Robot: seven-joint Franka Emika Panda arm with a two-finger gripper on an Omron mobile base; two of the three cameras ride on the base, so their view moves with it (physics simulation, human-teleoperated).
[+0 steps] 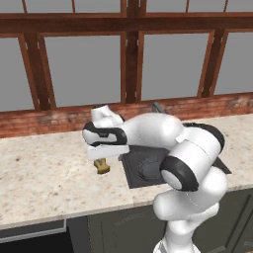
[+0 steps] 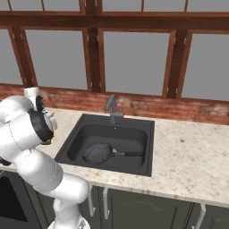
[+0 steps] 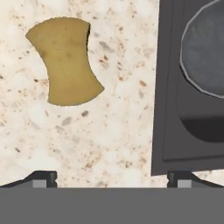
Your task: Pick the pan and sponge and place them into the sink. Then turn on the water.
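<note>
One pan (image 2: 98,153) noted, lying flat on the floor of the sink (image 2: 76,134), dark and round, thin handle pointing toward the basin's right wall in the right base view. One sponge (image 3: 65,61) noted, mustard yellow with pinched sides, resting on the counter (image 3: 113,131) just beside the sink's left rim, apart from the rim and outside the basin. One sink counted: rectangular, matte dark grey, set into the counter. One faucet (image 2: 112,107) counted, grey and angular, standing at the back rim, spout over the basin. One gripper (image 3: 111,177) counted, poised above the counter between sponge and sink edge; fingers (image 3: 43,177) spread wide apart, nothing between them, nothing touched. In the left base view, sponge (image 1: 102,167) seen directly below the hand, partly hidden by it. In the hand view, pan's rim seen at the upper right, inside the basin. Surface: speckled beige stone counter running the full width, dark cabinet fronts (image 2: 147,205) below with pale handles. Room: red brick band (image 2: 179,107) along the back of the counter, above it a row of grey window panes (image 2: 134,62) in heavy reddish-brown wooden frames.
</note>
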